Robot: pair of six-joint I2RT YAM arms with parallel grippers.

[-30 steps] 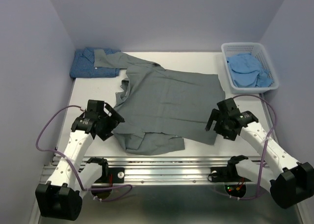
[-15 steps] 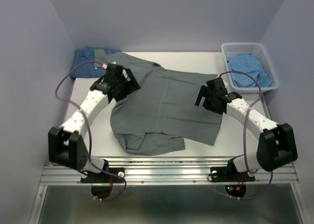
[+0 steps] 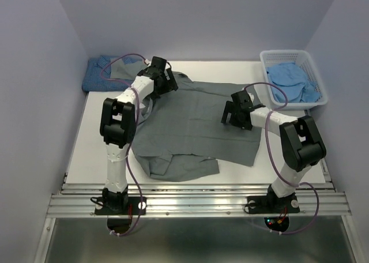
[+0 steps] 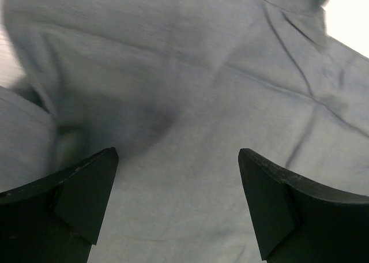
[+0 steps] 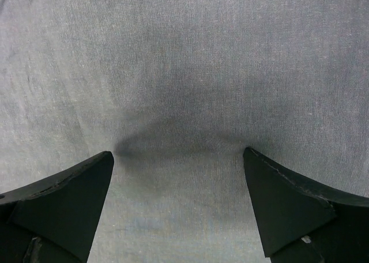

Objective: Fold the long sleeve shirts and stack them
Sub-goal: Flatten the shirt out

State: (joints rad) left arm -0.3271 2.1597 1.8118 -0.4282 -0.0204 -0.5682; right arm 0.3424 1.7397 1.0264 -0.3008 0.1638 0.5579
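A plain grey long sleeve shirt [image 3: 193, 121] lies spread across the middle of the table, its near hem rumpled. A dark blue dotted shirt [image 3: 98, 78] lies folded at the back left, with the grey shirt's sleeve draped over it. The pale blue shirt [image 3: 291, 81] is bunched in the basket. My left gripper [image 3: 163, 81] hovers open over the grey shirt's upper left part; in the left wrist view the left gripper [image 4: 177, 153] frames only grey cloth [image 4: 190, 101]. My right gripper [image 3: 233, 112] is open low over the shirt's right half; the right gripper [image 5: 178, 153] casts a shadow on the weave [image 5: 184, 55].
A white lattice basket [image 3: 264, 60] stands at the back right corner. White table [image 3: 98, 142] shows left of the grey shirt and along the near edge. Pale walls close in the left, back and right sides.
Both arms have swung from the near edge out over the grey shirt: the left one to its back-left part, the right one inward onto its right half. Both grippers stay open.
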